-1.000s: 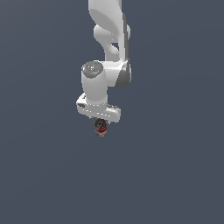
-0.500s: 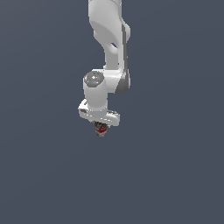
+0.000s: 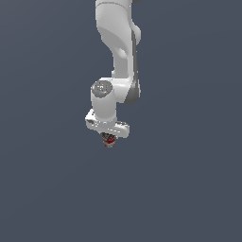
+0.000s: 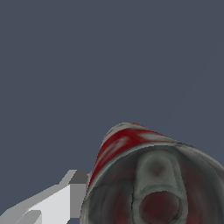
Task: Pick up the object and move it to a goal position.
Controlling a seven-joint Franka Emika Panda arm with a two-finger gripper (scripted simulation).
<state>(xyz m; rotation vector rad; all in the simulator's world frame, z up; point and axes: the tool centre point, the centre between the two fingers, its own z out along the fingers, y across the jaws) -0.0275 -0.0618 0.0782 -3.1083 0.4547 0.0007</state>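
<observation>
you are looking at a single white arm [image 3: 118, 52] that comes down from the top of the exterior view and ends in a broad white wrist block. below that block sit the jaws [image 3: 109, 140], pointing downward. the can [image 3: 109, 141] stands right under them, a small red and white cylinder tucked up against the underside of the hand, and it is narrower than the hand above it. in the exterior view you see only its lower part poking out; the upper part is hidden by the hand.

the jaws are closed on the can, and the can touches nothing else but what it stands on. all around it there is only flat, dark grey-blue background, in which you can make out no edge or shadow, but the can is still where it stood before the hand came down.

in the wrist view the can [image 4: 144, 175] fills the near corner of the picture. you see its dark grey top end-on, with a pull tab and a dark reddish opening, and the red and white striped side running away from the camera. one pale grey finger [image 4: 52, 201] lies against the can's side. the other finger is out of that picture.
</observation>
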